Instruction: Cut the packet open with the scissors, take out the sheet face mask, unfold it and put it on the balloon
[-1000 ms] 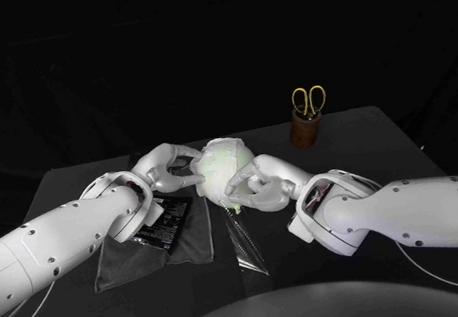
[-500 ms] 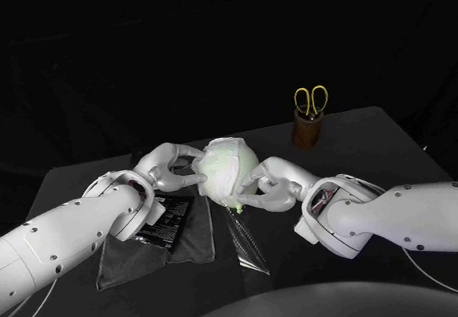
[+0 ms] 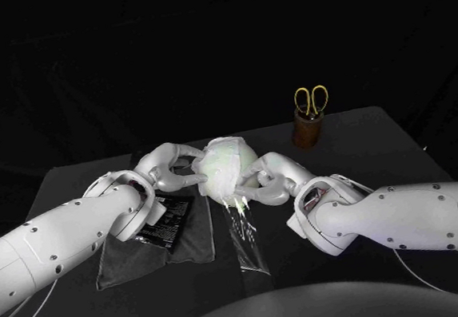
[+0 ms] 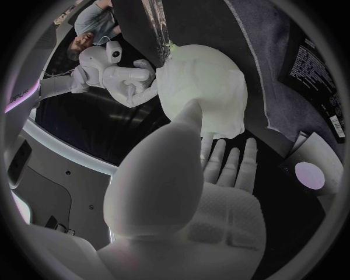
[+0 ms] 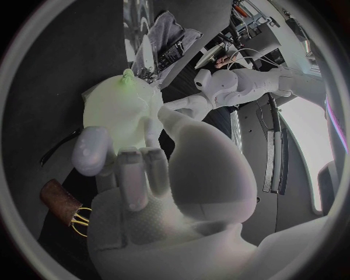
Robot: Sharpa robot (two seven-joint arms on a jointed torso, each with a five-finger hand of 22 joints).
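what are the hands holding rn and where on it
The balloon, sheet mask draped over it, between both hands: left hand cups its left side, right hand its right side near the knot.

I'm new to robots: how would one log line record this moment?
face mask: draped on balloon | left hand: holds balloon | right hand: pinches face mask | scissors: in holder
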